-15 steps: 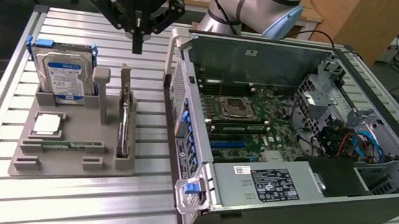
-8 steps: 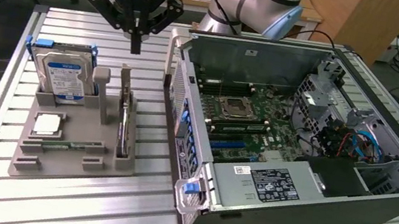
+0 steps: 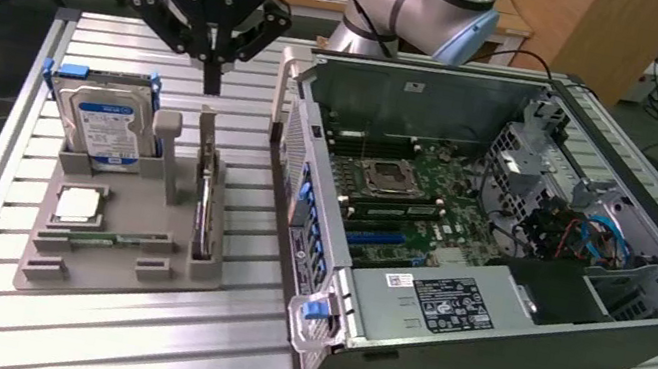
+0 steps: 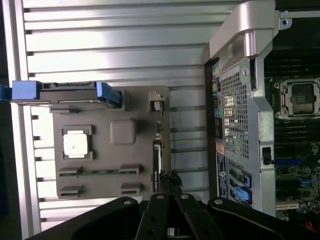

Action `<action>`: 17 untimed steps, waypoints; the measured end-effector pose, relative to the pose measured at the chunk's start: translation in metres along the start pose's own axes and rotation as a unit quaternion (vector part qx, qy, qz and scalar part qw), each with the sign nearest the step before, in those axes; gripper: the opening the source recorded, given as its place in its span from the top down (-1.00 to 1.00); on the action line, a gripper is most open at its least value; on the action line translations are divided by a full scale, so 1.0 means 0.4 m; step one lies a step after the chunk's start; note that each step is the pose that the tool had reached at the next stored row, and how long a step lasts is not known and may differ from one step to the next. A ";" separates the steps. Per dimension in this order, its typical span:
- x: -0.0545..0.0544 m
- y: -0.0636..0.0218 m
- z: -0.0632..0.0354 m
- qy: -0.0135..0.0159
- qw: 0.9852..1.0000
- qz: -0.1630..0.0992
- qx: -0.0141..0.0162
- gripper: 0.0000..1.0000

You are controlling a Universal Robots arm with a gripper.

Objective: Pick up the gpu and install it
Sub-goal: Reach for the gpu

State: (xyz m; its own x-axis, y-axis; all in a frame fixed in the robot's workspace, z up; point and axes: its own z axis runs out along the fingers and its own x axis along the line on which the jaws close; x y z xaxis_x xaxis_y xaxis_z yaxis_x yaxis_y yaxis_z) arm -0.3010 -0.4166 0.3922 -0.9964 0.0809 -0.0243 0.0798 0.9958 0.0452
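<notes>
Over the grey tray (image 3: 97, 271) on the slatted desk (image 3: 112, 339), the fingers (image 3: 212, 73) hang pressed together, tips pointing down, nothing between them. Right beneath, the gpu (image 3: 207, 209) stands on edge in its slot along the tray's side nearest the case (image 3: 483, 313), silvery bracket (image 3: 204, 137) at the end under the tips. It is not gripped and not lifted.

My read: this is the pick-up step, at the approach, and nothing of the install is done. The case lies open on the exterior view's right with the board (image 3: 415, 195) bare. On the same tray, the drive (image 3: 110, 121) with its blue tabs, the chip (image 3: 79, 204) and the memory stick (image 3: 103, 237) sit well to the other side of the card.

What would a grasp call for? I judge the fingers would have to come apart first, then straddle that thin top edge squarely. The card is narrow and stands close to the tray's posts, so there is little room for a slanted approach.

Now the hard parts. The card shows edge-on from both cameras, so its faces and connector are hidden. Whether the tips touch the bracket or hang just clear, I cannot tell; from the exterior view they look apart. From the wrist, the hand's dark body covers only the corner of the tray's near end by the card. The board's slots are small and partly behind the case wall, so I can't pick out the target slot.
</notes>
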 end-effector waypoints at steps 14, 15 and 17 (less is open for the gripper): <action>0.011 -0.038 0.001 0.000 1.000 0.000 0.000 0.79; 0.011 -0.040 0.001 0.000 1.000 0.000 0.000 0.79; 0.012 -0.044 0.001 0.000 1.000 0.000 0.000 0.79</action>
State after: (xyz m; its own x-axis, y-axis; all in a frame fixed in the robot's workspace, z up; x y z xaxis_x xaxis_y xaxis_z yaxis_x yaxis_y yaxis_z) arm -0.3071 -0.4336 0.3911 -0.9964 0.0809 -0.0243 0.0798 0.9958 0.0451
